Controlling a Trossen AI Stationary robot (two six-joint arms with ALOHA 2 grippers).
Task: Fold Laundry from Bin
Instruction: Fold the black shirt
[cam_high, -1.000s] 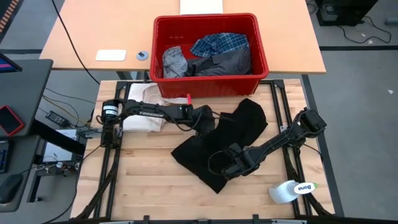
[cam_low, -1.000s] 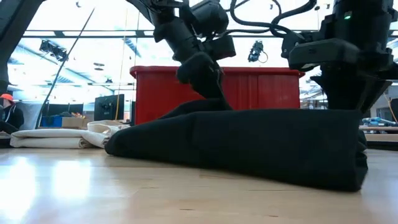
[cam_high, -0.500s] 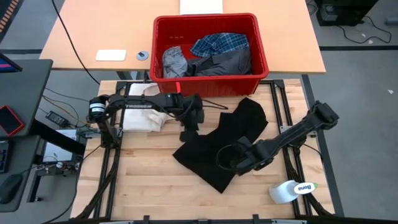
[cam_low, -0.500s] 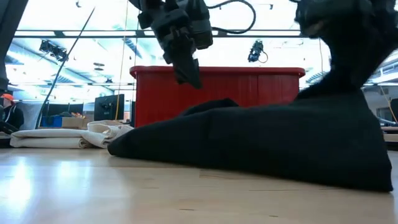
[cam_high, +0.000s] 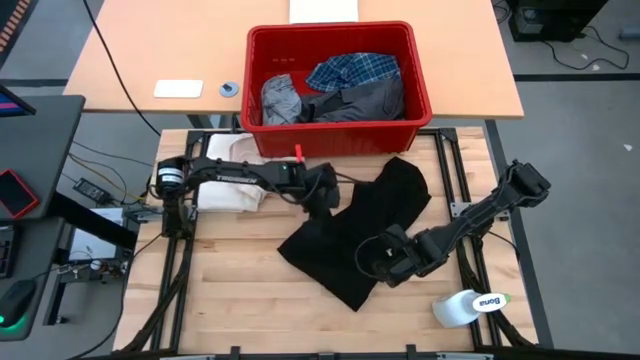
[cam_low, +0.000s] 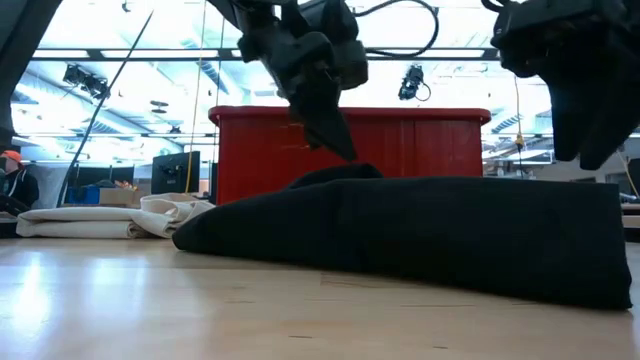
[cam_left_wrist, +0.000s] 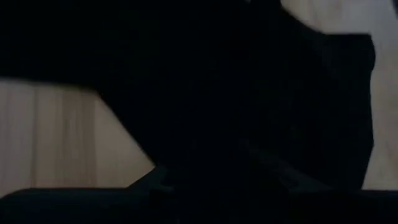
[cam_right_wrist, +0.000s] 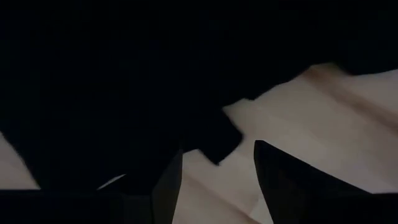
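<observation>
Claw (cam_high: 372, 262) over crumpled black garment (cam_high: 375, 215)

Pale wood-slat desk (cam_high: 240, 290) in front; orange desk (cam_high: 180, 40) behind. Grey floor (cam_high: 580, 150) with cables. Low view: bright glazed ceiling (cam_low: 120, 70), backlit.

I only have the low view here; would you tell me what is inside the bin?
Observer: The bin holds a plaid shirt, a light grey garment and a dark grey one.
Operator: Thanks. Is the right hand gripping the black garment?
Observer: No; its wrist view shows the right hand open, holding nothing.
Operator: Anything else on the table?
Observer: A white bottle lies at the right corner farthest from the bin.
</observation>
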